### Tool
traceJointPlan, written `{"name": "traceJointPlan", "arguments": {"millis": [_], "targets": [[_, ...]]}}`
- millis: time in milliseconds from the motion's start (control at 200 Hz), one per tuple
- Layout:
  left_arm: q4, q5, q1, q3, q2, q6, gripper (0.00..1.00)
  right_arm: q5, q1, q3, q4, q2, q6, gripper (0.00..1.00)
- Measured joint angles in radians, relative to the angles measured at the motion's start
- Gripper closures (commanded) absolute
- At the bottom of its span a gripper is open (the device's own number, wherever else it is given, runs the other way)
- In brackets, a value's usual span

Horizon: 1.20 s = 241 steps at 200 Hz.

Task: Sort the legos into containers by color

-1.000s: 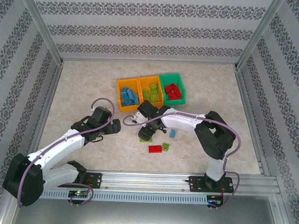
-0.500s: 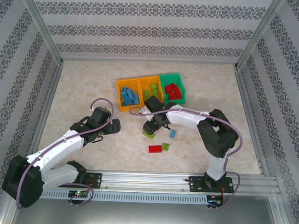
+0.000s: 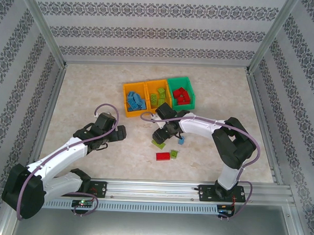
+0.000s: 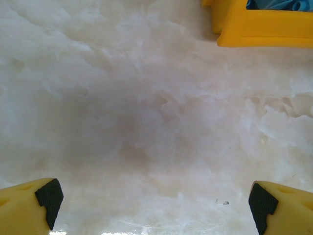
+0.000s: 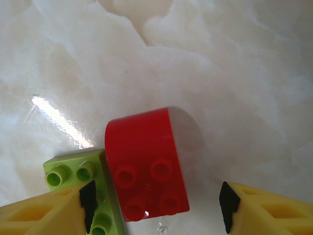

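Three containers stand in a row at the back. The left orange bin [image 3: 133,100] holds light blue legos, the middle orange bin [image 3: 158,96] lime ones, and the green bin [image 3: 181,92] red ones. My right gripper [image 3: 164,132] [image 5: 157,205] is open, low over the table. A red lego [image 5: 146,166] lies between its fingers, and a lime lego [image 5: 73,176] touches that brick's left side, partly under the left finger. Neither is gripped. My left gripper [image 3: 118,132] [image 4: 152,205] is open wide over bare table.
Loose on the table near the right gripper are a lime brick [image 3: 157,143], a light blue brick [image 3: 181,141], a long red brick [image 3: 163,156] and a small lime brick [image 3: 174,153]. A corner of the left orange bin [image 4: 264,32] shows ahead of the left gripper.
My right gripper has shifted a little to the right, and the lime brick it covered now shows at its near side. The left arm has not moved.
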Motion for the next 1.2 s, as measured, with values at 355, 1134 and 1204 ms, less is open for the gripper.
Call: {"name": "traceJointPlan", "arguments": {"millis": [355, 1134, 1204], "targets": [[0.000, 0.000, 0.000, -0.008, -0.018, 0.000, 0.01, -0.030, 0.027, -0.023, 0.020, -0.013, -0.008, 0.23], [0.000, 0.000, 0.000, -0.017, -0.021, -0.008, 0.01, 0.019, 0.014, 0.009, 0.023, 0.012, -0.026, 0.38], [0.000, 0.000, 0.000, -0.017, -0.021, -0.008, 0.01, 0.032, 0.016, 0.013, 0.021, 0.032, -0.030, 0.40]]}}
